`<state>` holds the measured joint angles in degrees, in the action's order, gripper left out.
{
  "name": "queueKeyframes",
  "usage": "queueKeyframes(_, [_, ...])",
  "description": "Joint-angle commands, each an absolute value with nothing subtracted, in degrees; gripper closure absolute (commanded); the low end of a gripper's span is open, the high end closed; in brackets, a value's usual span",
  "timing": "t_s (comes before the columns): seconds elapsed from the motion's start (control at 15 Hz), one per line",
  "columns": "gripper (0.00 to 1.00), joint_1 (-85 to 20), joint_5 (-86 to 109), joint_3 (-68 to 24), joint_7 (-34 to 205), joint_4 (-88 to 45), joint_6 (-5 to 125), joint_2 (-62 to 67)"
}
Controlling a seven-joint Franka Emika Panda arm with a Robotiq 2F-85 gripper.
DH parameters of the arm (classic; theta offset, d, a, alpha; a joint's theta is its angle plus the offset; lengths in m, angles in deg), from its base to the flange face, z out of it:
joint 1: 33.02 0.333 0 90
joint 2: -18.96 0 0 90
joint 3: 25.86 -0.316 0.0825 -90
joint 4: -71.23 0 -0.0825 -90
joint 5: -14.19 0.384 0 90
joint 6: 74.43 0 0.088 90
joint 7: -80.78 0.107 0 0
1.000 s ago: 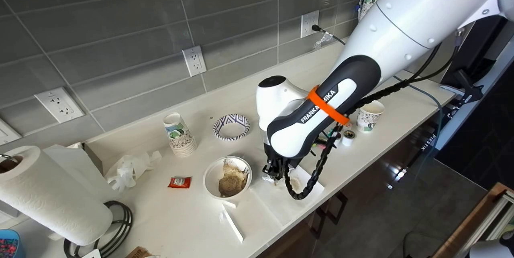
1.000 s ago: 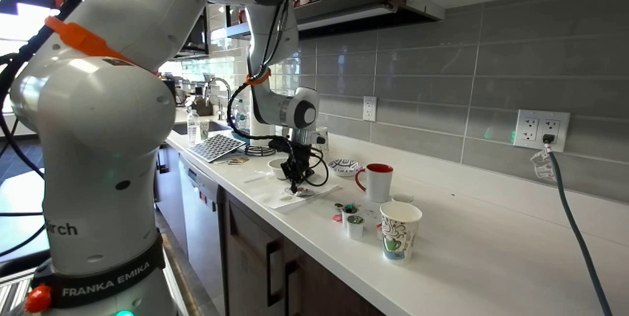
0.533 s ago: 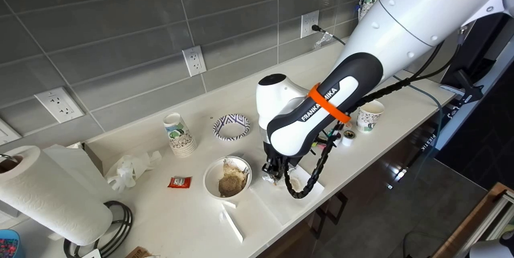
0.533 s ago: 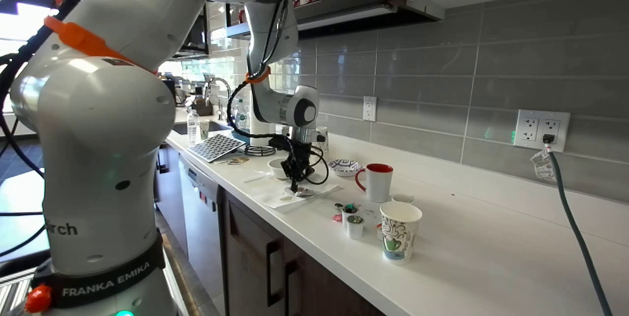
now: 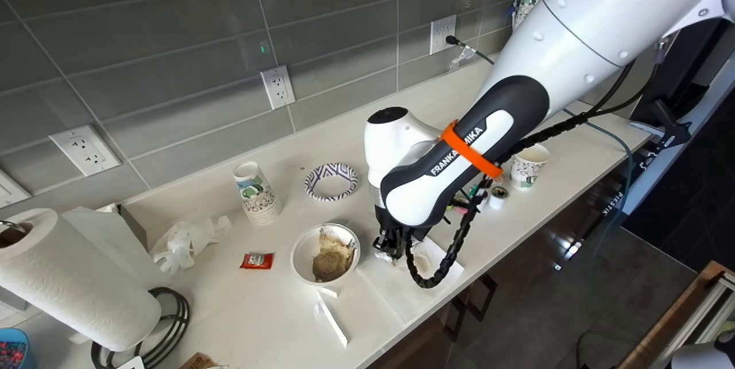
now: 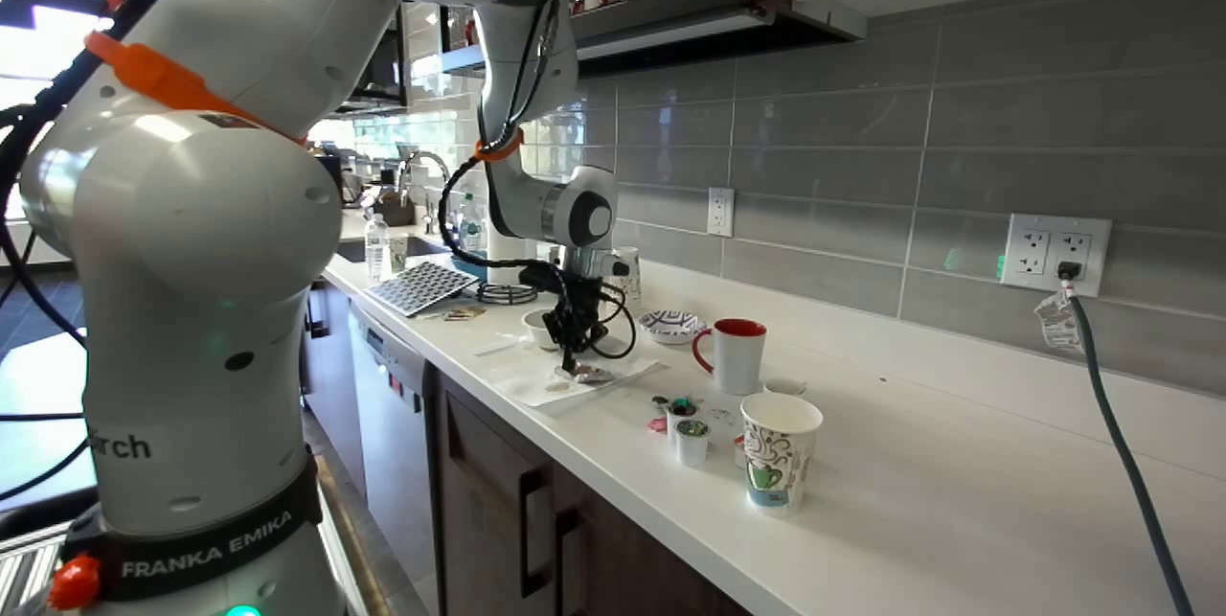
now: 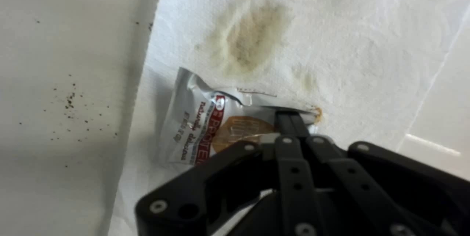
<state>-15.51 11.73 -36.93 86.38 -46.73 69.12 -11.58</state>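
Note:
My gripper (image 7: 288, 114) is shut, its two black fingers side by side with only a thin line between them. Its tips rest over an opened silver packet (image 7: 205, 118) with red lettering and a tan round picture. Whether any packet film is pinched between the tips cannot be told. The packet lies on a white paper towel (image 7: 349, 63), which bears a brownish stain (image 7: 253, 37). In an exterior view the gripper (image 6: 568, 367) points down beside the packet (image 6: 592, 374). A white bowl (image 5: 296, 263) holding brown and cream-coloured powder (image 5: 333, 263) stands close to the gripper (image 5: 386, 254).
A patterned bowl (image 5: 312, 184), a stack of paper cups (image 5: 259, 199), a red packet (image 5: 256, 261) and white strips (image 5: 334, 317) lie about the counter. A white mug with red inside (image 6: 739, 362), a paper cup (image 6: 780, 463) and small pods (image 6: 692, 444) stand nearby. Dark crumbs dot the counter.
The arm has shifted only very slightly, with the gripper a little to the left in both exterior views. The packet and the bowls appear unmoved.

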Motion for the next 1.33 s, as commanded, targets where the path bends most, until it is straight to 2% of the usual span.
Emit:
queueKeyframes(0.0, [1.0,-15.43,12.45,-36.82,87.06,-47.35,68.16,-11.56])
queueKeyframes(0.6, [1.0,-16.06,12.28,-35.65,86.45,-44.09,69.97,-17.63])
queueKeyframes(1.27, [1.0,-13.6,9.58,-31.64,92.55,-43.71,69.15,-17.35])
